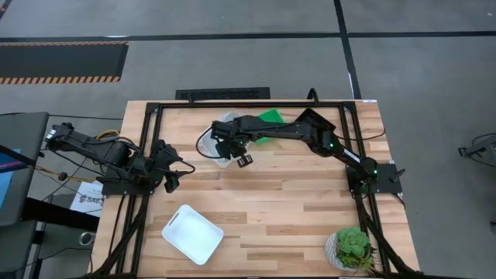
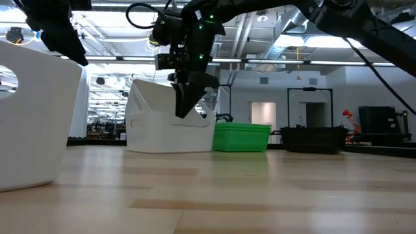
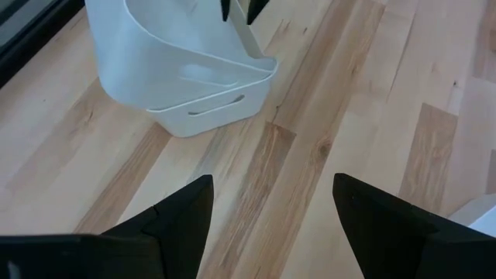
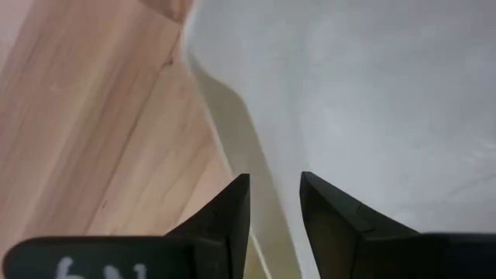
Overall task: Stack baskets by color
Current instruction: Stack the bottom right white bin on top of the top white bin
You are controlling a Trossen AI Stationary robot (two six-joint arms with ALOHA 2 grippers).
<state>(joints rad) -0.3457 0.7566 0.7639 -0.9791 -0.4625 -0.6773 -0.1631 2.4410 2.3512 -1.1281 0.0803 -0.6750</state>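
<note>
White baskets (image 3: 186,85): two nested, upper tilted | right pincer (image 4: 275,225): straddling rim, narrowly parted | left pincer (image 3: 271,225): open

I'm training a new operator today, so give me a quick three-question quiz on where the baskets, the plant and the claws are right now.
1. True or false: the plant stands right beside the green basket.
2. Which arm's claw is at the nested white baskets? A) left B) right
3. Fill in: ___ white basket lies alone near the table's front edge.

Key
1. False: the plant is at the front right corner, and the green basket is at the back.
2. B: the right claw is at their rim, and the left claw waits at the left side.
3. One: the lone basket.
</note>
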